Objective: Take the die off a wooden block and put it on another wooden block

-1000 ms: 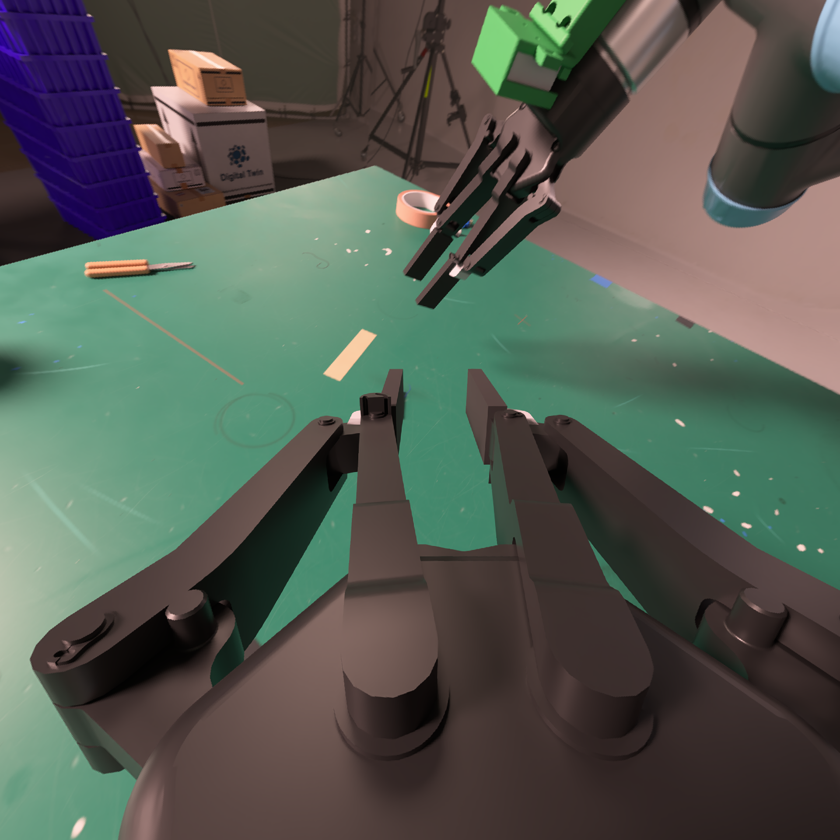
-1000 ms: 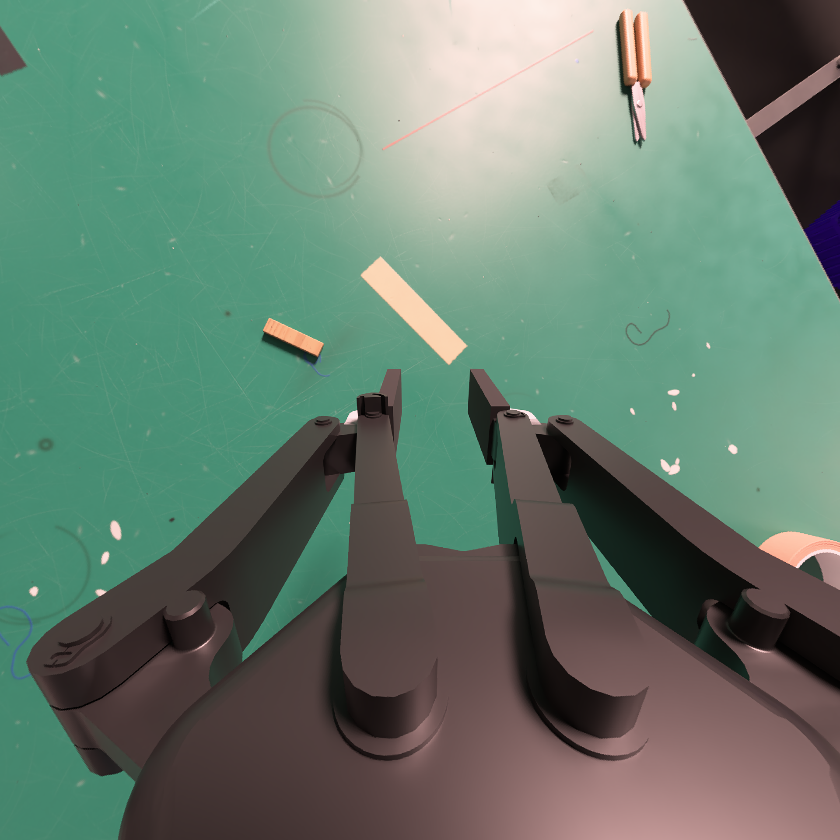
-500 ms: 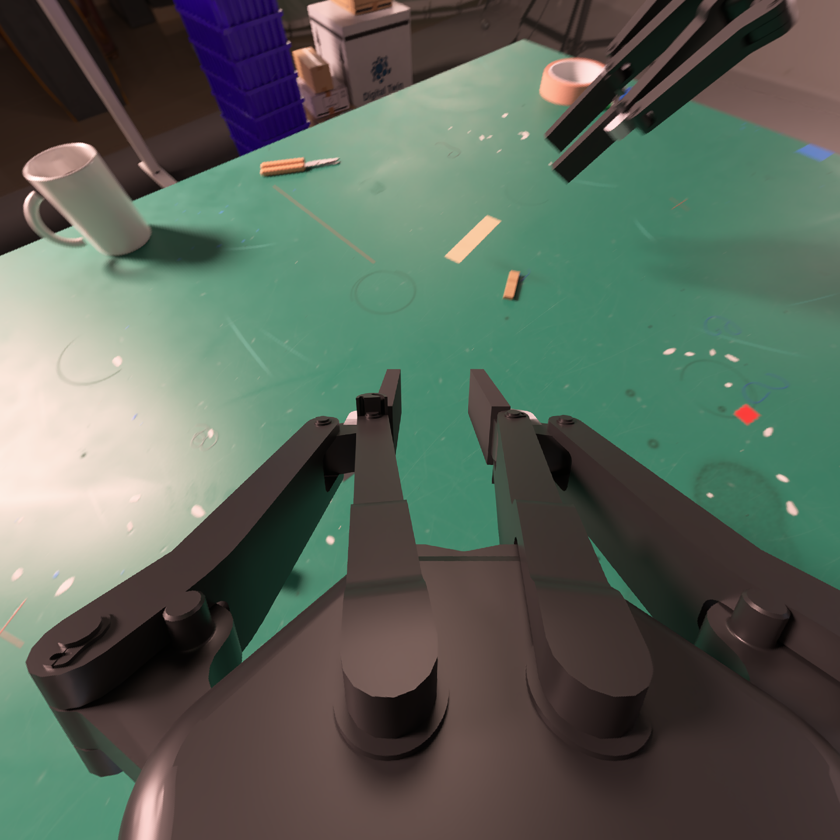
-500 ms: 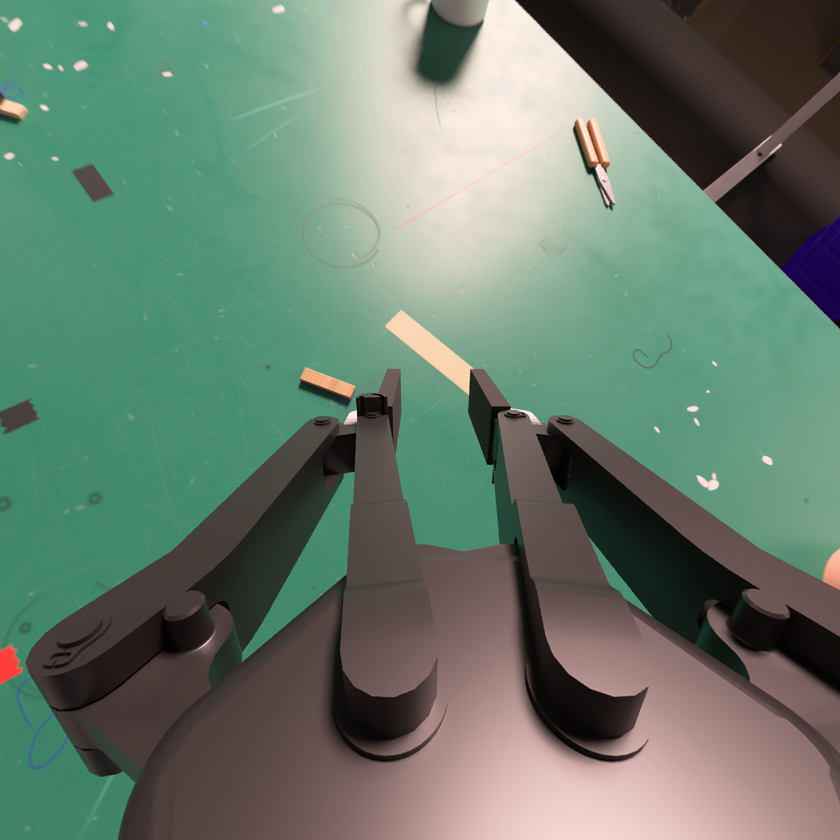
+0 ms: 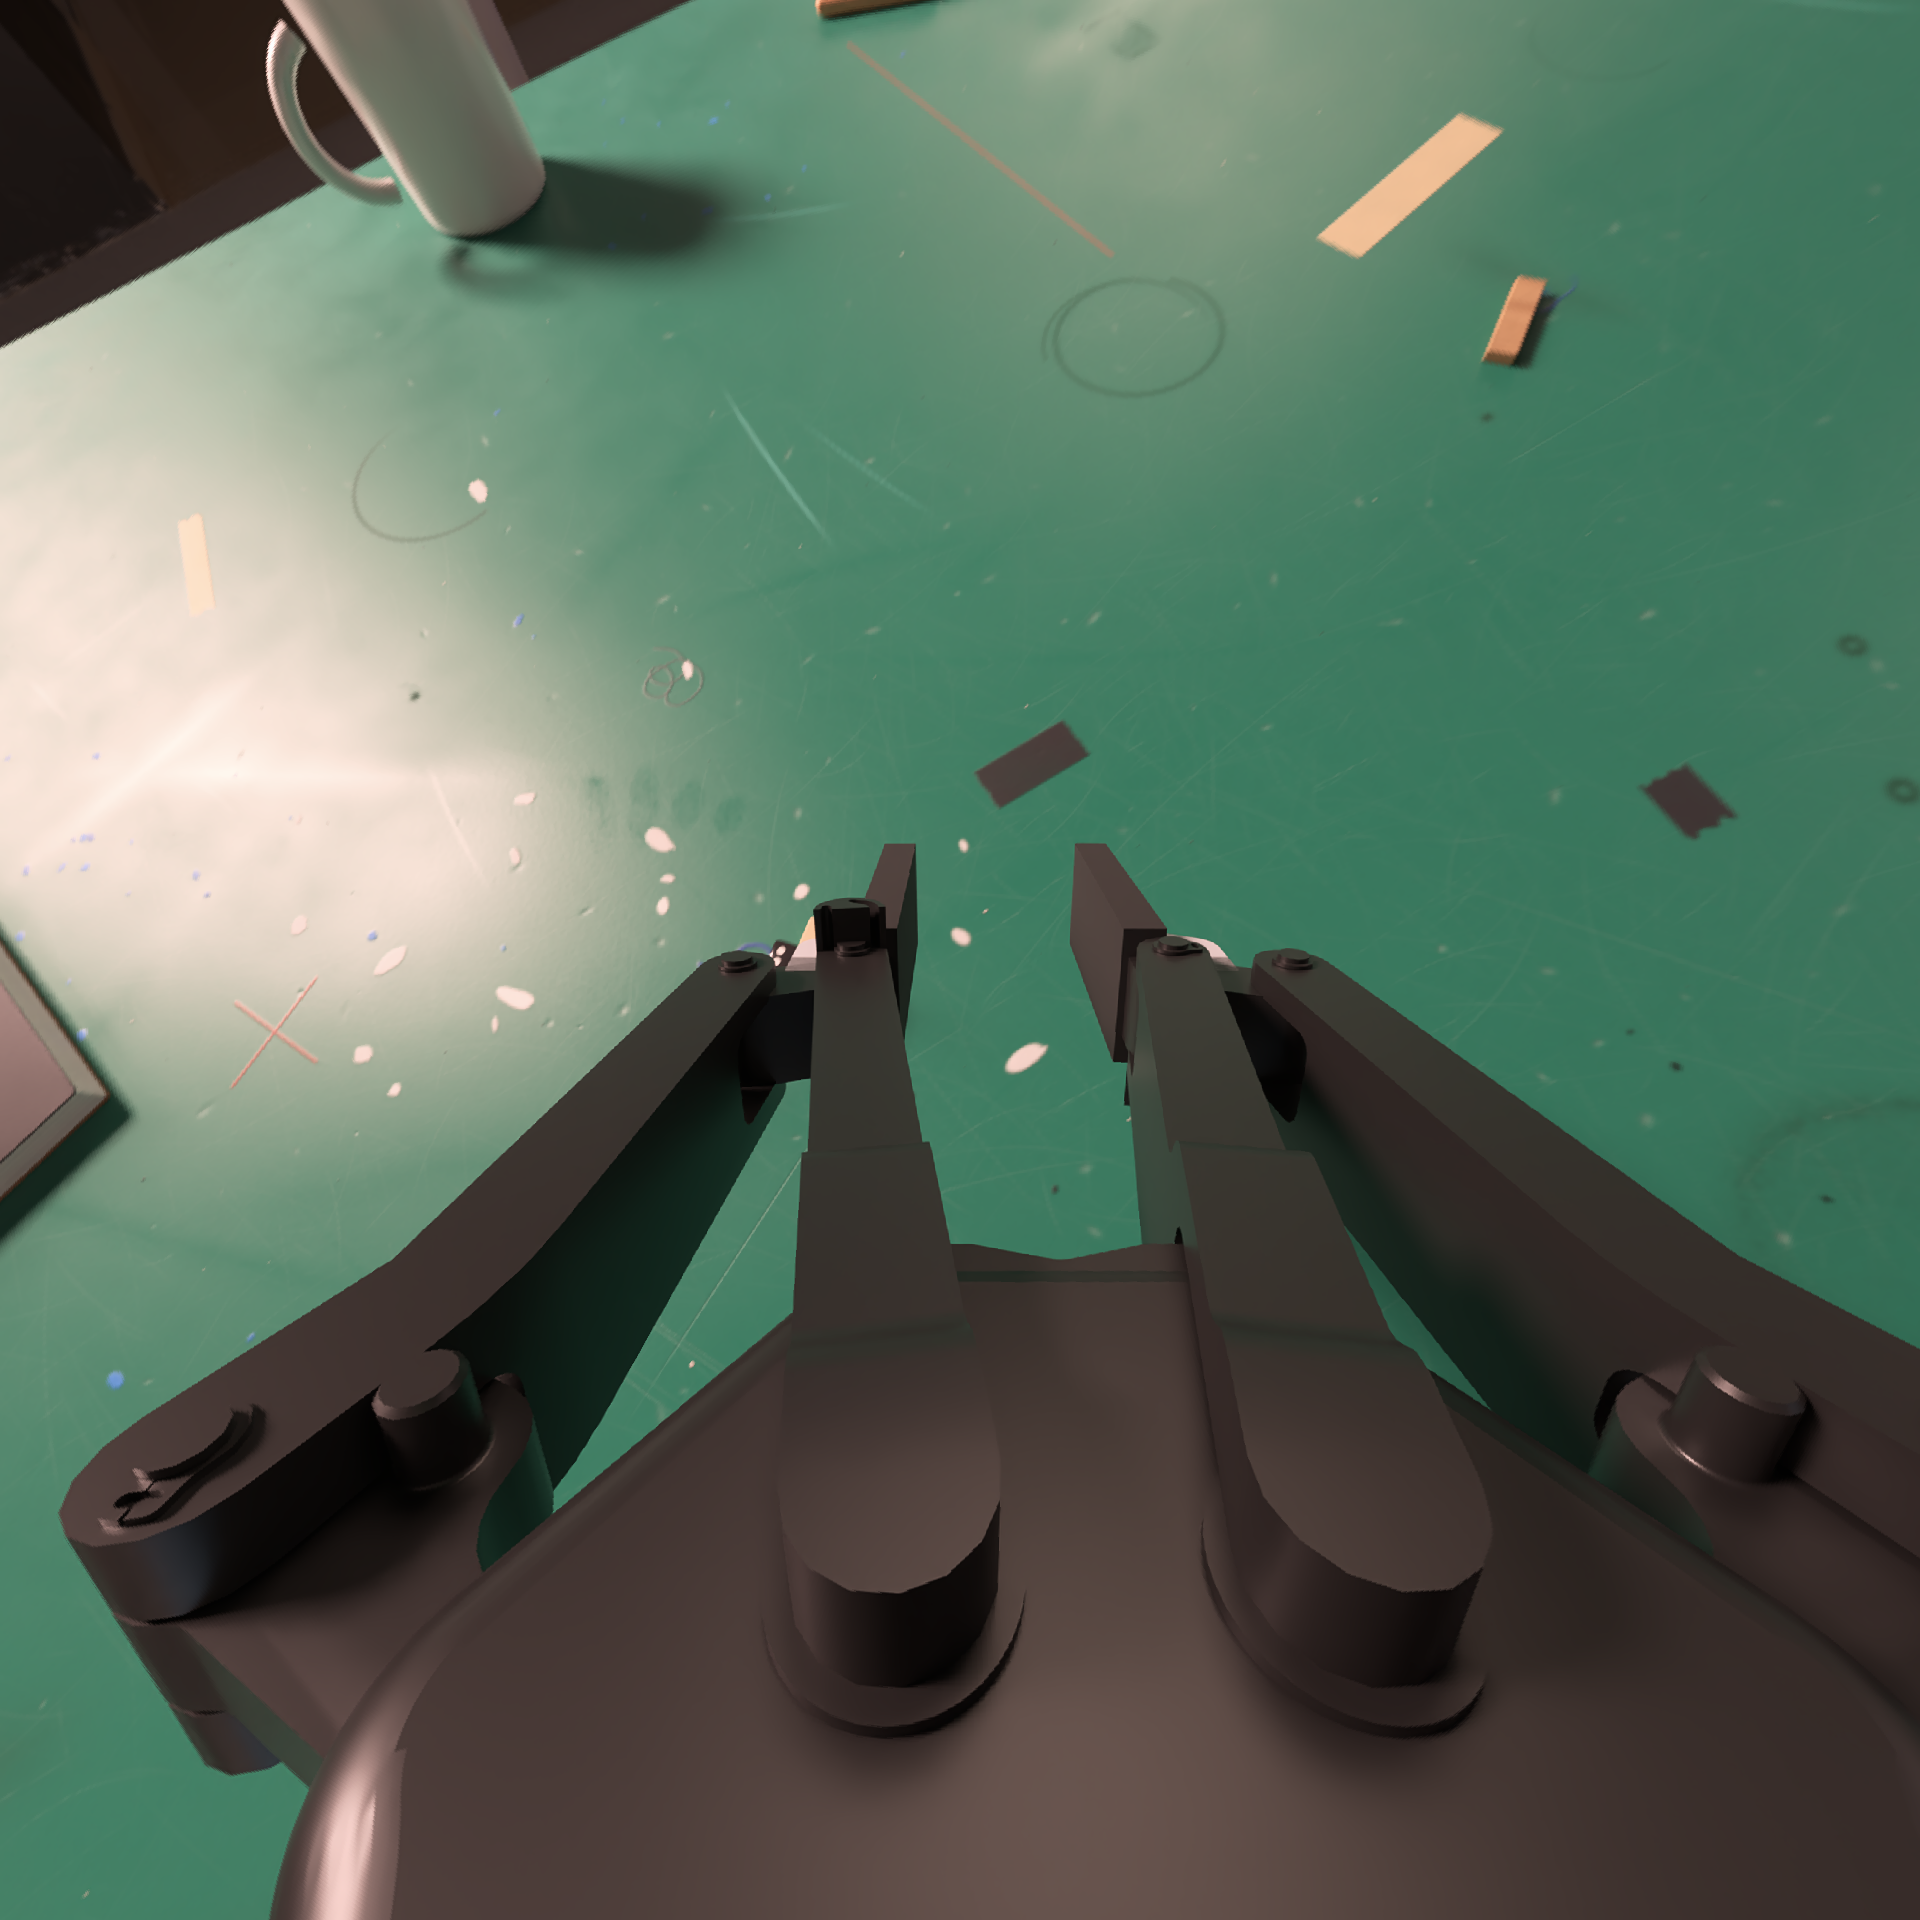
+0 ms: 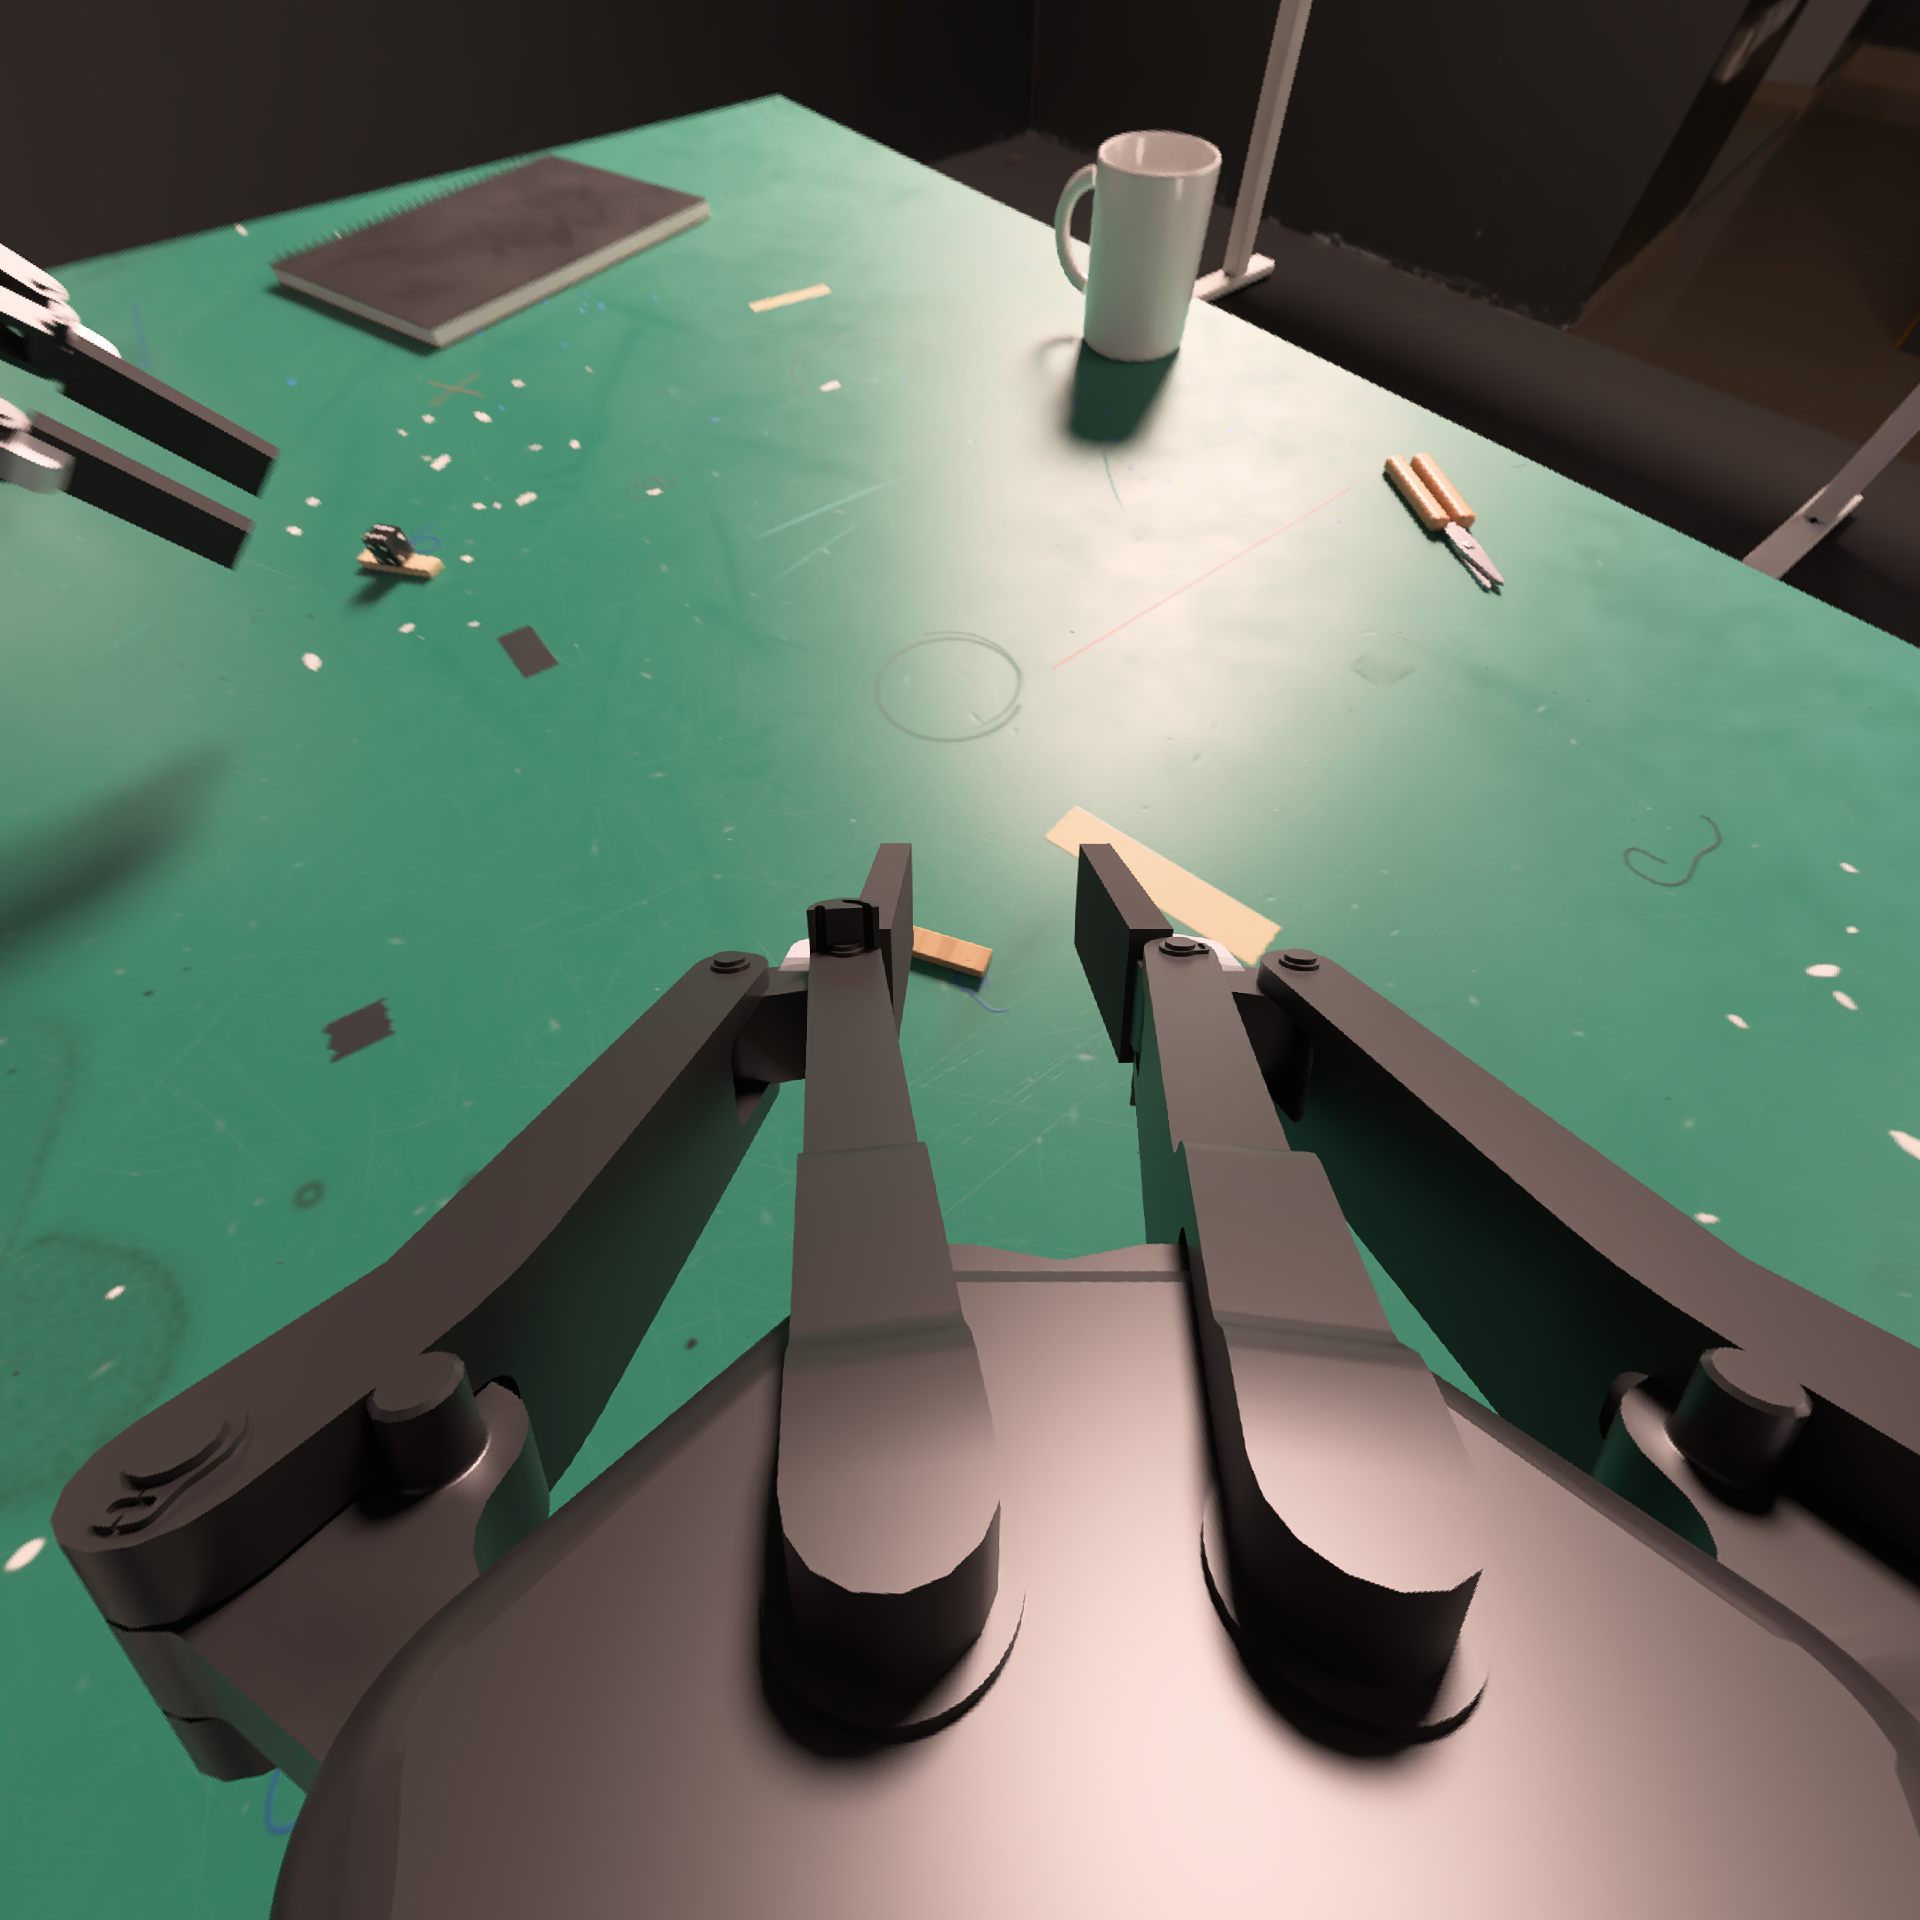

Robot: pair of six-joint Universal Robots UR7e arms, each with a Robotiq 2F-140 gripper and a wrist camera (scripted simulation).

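Note:
A small black die (image 6: 384, 540) sits on a flat wooden block (image 6: 401, 564) at the far left of the green table (image 6: 727, 831) in the right wrist view. A second, bare wooden block (image 6: 951, 953) lies just past my right gripper (image 6: 992, 883), partly behind its left finger. It also shows in the left wrist view (image 5: 1514, 320) at the upper right. My right gripper is open and empty above the table. My left gripper (image 5: 994, 883) is open and empty; its fingers (image 6: 156, 457) show at the left edge of the right wrist view, near the die.
A white mug (image 6: 1143, 244) stands at the far edge, also in the left wrist view (image 5: 431, 104). A dark spiral notebook (image 6: 488, 244) lies at the back left. Orange-handled scissors (image 6: 1439, 509) lie at the right. Beige tape strips (image 6: 1164, 883) and dark patches (image 5: 1031, 764) lie flat.
Both wrist views have swung. The left gripper has tilted down toward the table and moved nearer the mug. The right view has lifted, bringing the die, mug and notebook into sight.

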